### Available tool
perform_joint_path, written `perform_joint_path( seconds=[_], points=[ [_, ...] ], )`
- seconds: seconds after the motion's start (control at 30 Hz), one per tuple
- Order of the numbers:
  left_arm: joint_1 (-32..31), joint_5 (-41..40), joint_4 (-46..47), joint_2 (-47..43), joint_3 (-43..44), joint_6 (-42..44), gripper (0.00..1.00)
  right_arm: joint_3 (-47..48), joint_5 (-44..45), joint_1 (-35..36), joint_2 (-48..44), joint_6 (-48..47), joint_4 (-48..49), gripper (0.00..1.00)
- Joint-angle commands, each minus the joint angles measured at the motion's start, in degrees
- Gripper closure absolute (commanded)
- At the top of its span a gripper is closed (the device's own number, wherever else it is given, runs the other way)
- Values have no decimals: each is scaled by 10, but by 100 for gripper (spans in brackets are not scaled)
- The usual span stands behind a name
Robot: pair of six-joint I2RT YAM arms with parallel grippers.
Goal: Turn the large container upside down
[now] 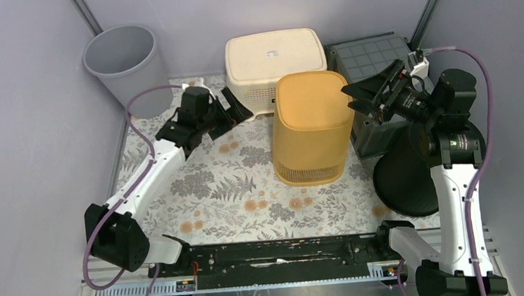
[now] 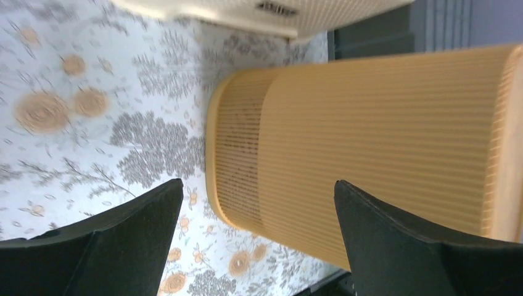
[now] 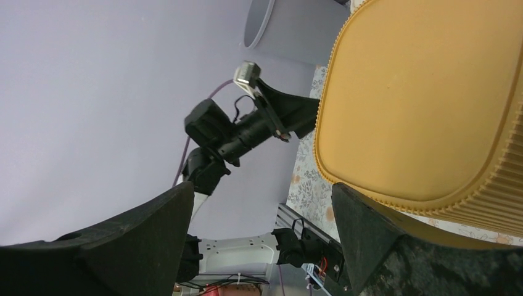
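The large container (image 1: 312, 126) is a yellow ribbed bin standing in the middle of the flowered table, its closed flat face up and its perforated rim down on the cloth. My left gripper (image 1: 238, 107) hovers open a little to its left, apart from it. In the left wrist view the container (image 2: 382, 142) fills the space beyond the open left gripper (image 2: 258, 183). My right gripper (image 1: 355, 97) is open at the container's upper right corner, holding nothing. The right wrist view shows the container's flat face (image 3: 419, 105) beside the right gripper (image 3: 262, 185).
A cream container (image 1: 275, 58) stands right behind the yellow one. A grey waste bin (image 1: 124, 63) sits at the back left, a dark crate (image 1: 372, 58) at the back right, and a black round tub (image 1: 406, 179) by the right arm. Walls close in on both sides.
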Motion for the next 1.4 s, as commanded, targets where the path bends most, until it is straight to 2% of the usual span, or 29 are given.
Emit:
perform_joint_path(
  seconds=[0.0, 0.13, 0.33, 0.47, 0.6, 0.77, 1.03, 1.23, 1.37],
  points=[
    [26, -63, -110, 9, 92, 45, 0, 23, -12, 17, 12, 8, 37, 11],
    [63, -97, -171, 60, 213, 77, 0, 35, -9, 30, 21, 7, 36, 11],
    [120, -135, -250, 182, 443, 125, 0, 50, 1, 64, 31, 4, 33, 11],
    [146, -173, -257, 242, 528, 120, 0, 66, 11, 99, 47, -12, 20, 12],
    [173, -204, -241, 279, 573, 124, 0, 92, 18, 128, 68, -38, -15, 12],
    [241, -189, -267, 329, 641, 137, 0, 100, 21, 148, 80, -59, -34, 12],
    [296, -222, -243, 335, 639, 198, 0, 87, 41, 184, 112, -65, -9, 13],
    [348, -185, -233, 349, 640, 205, 0, 74, 65, 220, 132, -65, 14, 13],
    [353, -154, -226, 364, 641, 244, 0, 66, 75, 239, 143, -66, 28, 13]
  ],
)
